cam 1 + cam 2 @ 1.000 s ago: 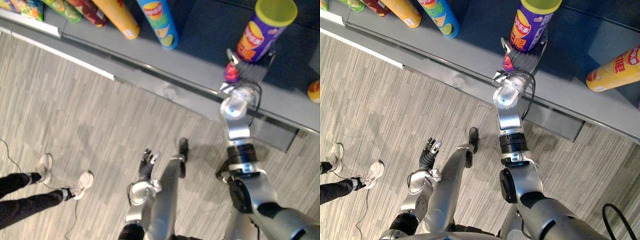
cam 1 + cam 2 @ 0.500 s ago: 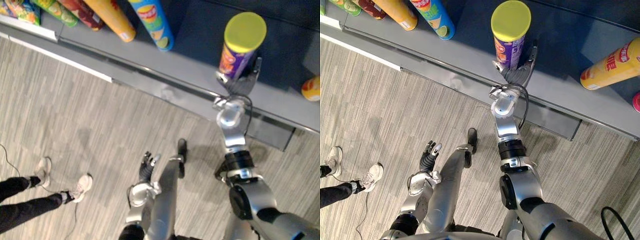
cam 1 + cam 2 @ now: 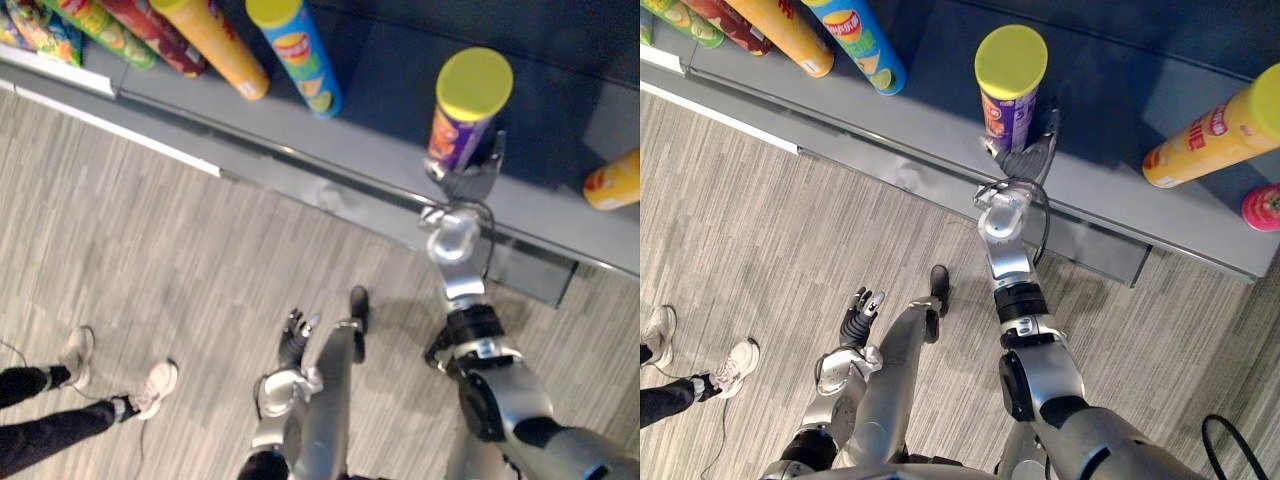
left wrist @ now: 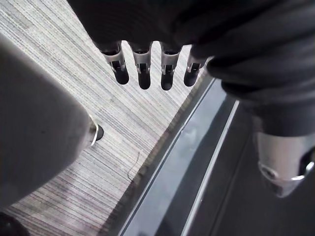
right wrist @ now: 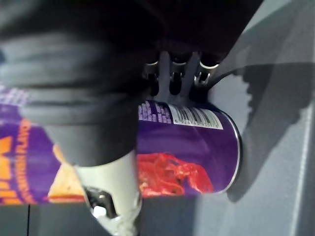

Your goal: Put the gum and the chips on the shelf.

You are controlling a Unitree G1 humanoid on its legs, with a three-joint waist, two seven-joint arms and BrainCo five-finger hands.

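While the left hand (image 3: 858,314) hangs nearest, low over the floor (image 3: 150,230) and well short of the purple chips can (image 3: 1008,95), its fingers (image 4: 142,73) are slack and straight, with nothing in them. Far off to the can's left, a person's shoes (image 3: 150,385) rest on the floor.

The right hand (image 3: 1025,158) is up against the can's lower part. Its fingers lie straightened along one side and its thumb (image 5: 110,187) crosses the other, loose rather than clenched. The can stands upright on its base on the shelf (image 3: 930,125), yellow lid up, so the chips look placed.

As a thing to handle, the can should be light and fairly stiff, a tall tube with a smooth, glossy wall that could slide in a weak hold. Being tall on a narrow base, it would tip at a nudge. The best hold is round the middle, thumb opposite fingers, firm without denting it. Drawing the hand away calls for a straight path clear of the wall.

Beyond and to the can's left stand a blue can (image 3: 862,40) and an orange can (image 3: 790,35); to its right is a yellow can (image 3: 1215,125). Past that, a small pink round thing (image 3: 1262,205) is cut off at the edge; it may be the gum. In the right wrist view the fingertips can be seen beside the can, spread open rather than pressing it.
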